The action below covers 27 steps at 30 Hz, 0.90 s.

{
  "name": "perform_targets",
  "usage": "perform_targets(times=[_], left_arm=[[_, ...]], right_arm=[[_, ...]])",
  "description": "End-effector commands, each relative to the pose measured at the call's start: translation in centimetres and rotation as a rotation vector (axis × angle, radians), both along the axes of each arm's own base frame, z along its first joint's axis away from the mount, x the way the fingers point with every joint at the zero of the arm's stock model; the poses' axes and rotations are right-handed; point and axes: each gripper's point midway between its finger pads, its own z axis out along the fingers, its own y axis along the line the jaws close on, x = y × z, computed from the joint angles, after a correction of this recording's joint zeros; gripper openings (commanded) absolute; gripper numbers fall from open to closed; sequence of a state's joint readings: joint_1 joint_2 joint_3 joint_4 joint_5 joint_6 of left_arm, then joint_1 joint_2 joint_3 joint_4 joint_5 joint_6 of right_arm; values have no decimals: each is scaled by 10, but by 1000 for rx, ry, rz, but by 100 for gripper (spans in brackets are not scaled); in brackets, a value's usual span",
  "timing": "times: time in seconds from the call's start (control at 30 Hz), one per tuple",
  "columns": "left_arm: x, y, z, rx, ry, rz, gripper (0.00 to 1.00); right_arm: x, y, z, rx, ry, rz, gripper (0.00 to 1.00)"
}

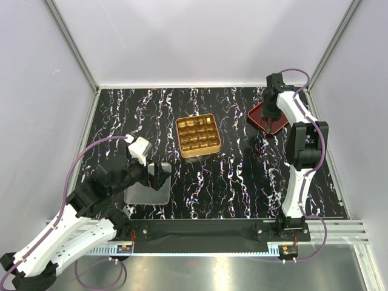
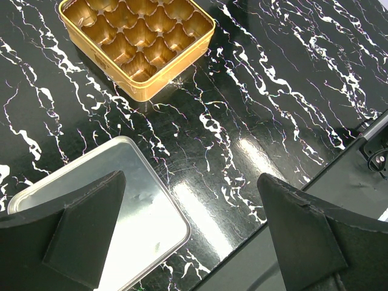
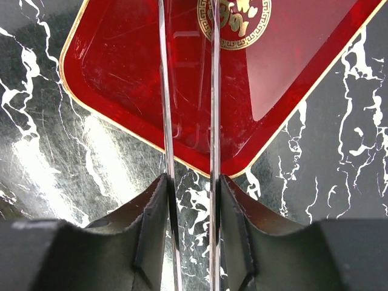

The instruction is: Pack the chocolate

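left gripper point(image 2: 191, 180): jaws wide apart, holding nothing, over the silver tray point(image 2: 142, 209), gold tin point(image 2: 173, 73) beyond | right gripper point(image 3: 191, 179): jaws clamped on a clear strip point(image 3: 189, 109) above the red tray point(image 3: 109, 79) | chocolate: too small to make out, so its position relative to the jaws cannot be told

Gold tin point(image 1: 197, 135), red gold-edged tray point(image 3: 121, 66), clear tongs point(image 3: 167, 121), silver lid point(image 2: 139, 212) — black white-veined table point(image 1: 242, 176).

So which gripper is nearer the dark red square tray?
Right. The right gripper, clamping thin tongs, hovers over the red tray; the left gripper sits far across the table.
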<state>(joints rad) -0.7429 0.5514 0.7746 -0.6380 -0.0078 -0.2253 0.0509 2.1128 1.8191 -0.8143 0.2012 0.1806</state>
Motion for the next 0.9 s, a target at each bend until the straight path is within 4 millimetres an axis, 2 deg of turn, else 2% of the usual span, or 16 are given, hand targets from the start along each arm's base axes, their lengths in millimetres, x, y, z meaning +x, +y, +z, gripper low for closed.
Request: perform_targets(times=[0.0, 0.23, 0.3, 0.53, 0.57, 0.77, 0.8, 0.87], left_arm=[[4, -1, 8, -13, -37, 3, 99], [3, -1, 10, -21, -44, 1, 99], [3, -1, 9, -18, -41, 1, 99], [3, -1, 10, -21, -44, 1, 99], [3, -1, 10, -20, -43, 1, 99], [3, 0, 10, -19, -42, 5, 99], [3, 0, 10, -19, -45, 5, 99], [4, 0, 10, -18, -44, 10, 99]], right_arm=[[2, -8, 43, -29, -73, -10, 39], [-16, -7, 56, -16, -71, -17, 36], [-21, -5, 65, -3, -83, -16, 36], [-39, 17, 91, 80, -130, 24, 35], [-41, 22, 99, 91, -149, 34, 34], [-53, 94, 135, 160, -226, 191, 34], [-59, 120, 137, 173, -227, 248, 34], [-63, 149, 145, 192, -245, 302, 34]])
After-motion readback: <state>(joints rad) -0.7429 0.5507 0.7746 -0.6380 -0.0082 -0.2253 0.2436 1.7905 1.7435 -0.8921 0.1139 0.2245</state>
